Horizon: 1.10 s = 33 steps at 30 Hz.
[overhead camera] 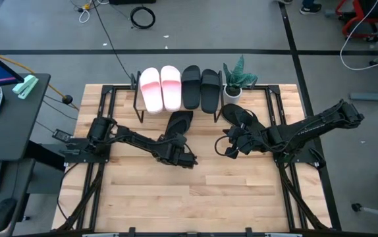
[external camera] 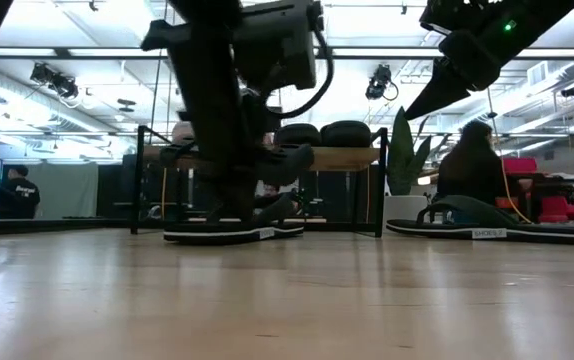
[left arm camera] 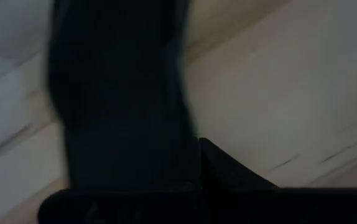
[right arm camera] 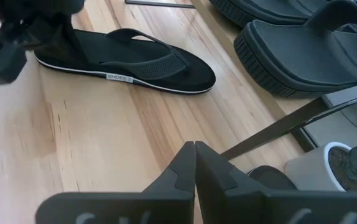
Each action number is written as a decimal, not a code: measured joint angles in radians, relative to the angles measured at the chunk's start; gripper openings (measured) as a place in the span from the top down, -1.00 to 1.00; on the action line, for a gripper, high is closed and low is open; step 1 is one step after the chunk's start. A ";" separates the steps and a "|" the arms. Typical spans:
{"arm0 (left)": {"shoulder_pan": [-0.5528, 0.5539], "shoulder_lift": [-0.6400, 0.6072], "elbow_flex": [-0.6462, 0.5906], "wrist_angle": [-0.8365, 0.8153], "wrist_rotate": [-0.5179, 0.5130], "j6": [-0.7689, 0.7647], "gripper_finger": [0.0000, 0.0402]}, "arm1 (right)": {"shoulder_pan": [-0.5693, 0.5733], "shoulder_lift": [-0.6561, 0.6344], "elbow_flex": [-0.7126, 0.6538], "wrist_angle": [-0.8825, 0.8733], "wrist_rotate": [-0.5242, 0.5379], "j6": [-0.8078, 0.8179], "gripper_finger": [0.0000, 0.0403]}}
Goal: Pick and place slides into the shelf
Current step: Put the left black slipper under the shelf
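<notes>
Wood planks make up the counter [overhead camera: 176,191], and at its far edge stands the shelf [overhead camera: 138,99], a low rack on a thin black frame. On its top board two pink slides [overhead camera: 161,87] and two black slides [overhead camera: 200,87] are already lined up, with a potted plant [overhead camera: 236,79] just beside them. Two thin black flip-flops are left on the counter: one [overhead camera: 178,122] lies just in front of the shelf, the other [overhead camera: 240,116] near the plant.

The left claw [overhead camera: 184,160] is seen low over the heel end of the first flip-flop, its fingers together; the left wrist view is partly covered by something dark, so whether the sole is pinched cannot be told. The right claw [overhead camera: 230,149] is held above the counter with its fingers pressed together on nothing, beside the second flip-flop.

Judged from this, the left flip-flop is the step in hand. A firm pinch on the sole edge should be confirmed before lifting, since thin rubber is likely to droop. The flip-flop should be kept level and slid under the top board, clear of the frame legs.
</notes>
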 joint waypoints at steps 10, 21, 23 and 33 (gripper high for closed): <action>0.066 0.059 0.002 0.140 -0.002 0.153 0.99 | 0.000 0.000 0.000 -0.002 0.000 -0.001 0.96; 0.019 -0.012 0.095 -0.185 -0.046 0.117 0.99 | -0.008 0.000 0.000 -0.013 0.000 -0.023 0.96; 0.004 -0.015 0.096 -0.289 -0.033 0.038 0.99 | -0.008 0.000 0.000 -0.013 0.000 -0.023 0.96; -0.067 -0.013 -0.065 -0.311 0.025 -0.171 0.99 | -0.008 0.000 0.000 -0.019 0.000 -0.022 0.96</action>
